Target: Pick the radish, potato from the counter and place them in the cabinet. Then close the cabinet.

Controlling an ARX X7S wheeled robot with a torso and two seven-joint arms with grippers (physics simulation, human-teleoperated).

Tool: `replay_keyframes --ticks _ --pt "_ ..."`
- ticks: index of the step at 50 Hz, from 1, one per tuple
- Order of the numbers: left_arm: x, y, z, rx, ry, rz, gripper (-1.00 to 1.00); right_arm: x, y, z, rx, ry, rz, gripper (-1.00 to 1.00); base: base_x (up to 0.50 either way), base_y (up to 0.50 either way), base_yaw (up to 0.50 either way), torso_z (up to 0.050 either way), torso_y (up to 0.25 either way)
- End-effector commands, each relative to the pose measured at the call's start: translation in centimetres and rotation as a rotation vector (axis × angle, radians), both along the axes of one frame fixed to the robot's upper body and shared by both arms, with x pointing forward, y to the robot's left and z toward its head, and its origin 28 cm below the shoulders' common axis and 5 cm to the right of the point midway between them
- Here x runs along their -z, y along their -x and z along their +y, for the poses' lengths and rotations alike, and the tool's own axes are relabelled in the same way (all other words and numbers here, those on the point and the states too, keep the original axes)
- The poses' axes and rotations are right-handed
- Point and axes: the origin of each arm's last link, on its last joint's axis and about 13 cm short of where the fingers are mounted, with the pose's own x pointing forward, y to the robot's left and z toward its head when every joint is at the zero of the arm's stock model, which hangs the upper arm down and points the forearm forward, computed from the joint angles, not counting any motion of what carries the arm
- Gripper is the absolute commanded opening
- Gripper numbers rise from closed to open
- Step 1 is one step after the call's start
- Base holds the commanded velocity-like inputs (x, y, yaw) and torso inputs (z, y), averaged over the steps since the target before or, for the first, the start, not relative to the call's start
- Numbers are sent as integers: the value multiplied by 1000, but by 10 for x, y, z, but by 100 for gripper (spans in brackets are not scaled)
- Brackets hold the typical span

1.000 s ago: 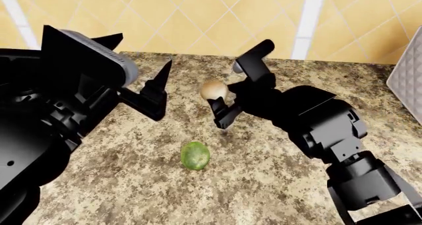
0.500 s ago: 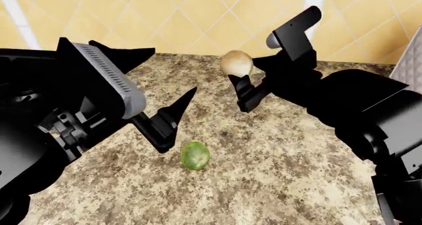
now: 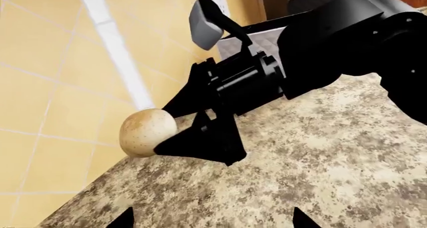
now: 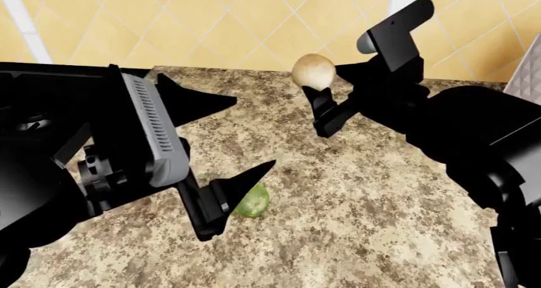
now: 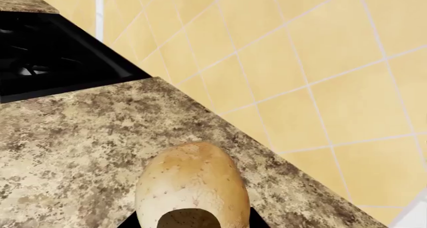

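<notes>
The radish [image 4: 252,201] was seen nearest in the head view, resting on the speckled counter [image 4: 363,218], a small mottled light green ball partly hidden behind a fingertip of the left gripper [image 4: 230,150], whose jaws were spread wide and empty just above it. It was judged light, firm and apt to roll, so a hold across its widest middle would suit it best. Farther back, the potato [image 4: 313,70] was held raised above the counter, in front of the yellow tiled wall [image 4: 211,22], clamped between the fingers of the right gripper [image 4: 320,95]. It appeared as a smooth, pale tan oval with fine specks, and was judged stiff, light and somewhat slippery. No cabinet could be made out.
</notes>
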Motion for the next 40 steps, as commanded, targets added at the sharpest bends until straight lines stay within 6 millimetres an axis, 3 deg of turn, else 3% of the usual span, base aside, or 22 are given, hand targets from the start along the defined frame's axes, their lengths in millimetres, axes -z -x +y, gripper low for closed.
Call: replay_keyframes --ticks 1,40 --pt "4 4 3 58 -31 58 100 -3 1 -1 5 0 -18 -100 0 0 0 0 0" --pt "49 -11 -13 -11 -173 171 100 -1 -2 1 -1 -5 -22 -100 0 0 0 0 0"
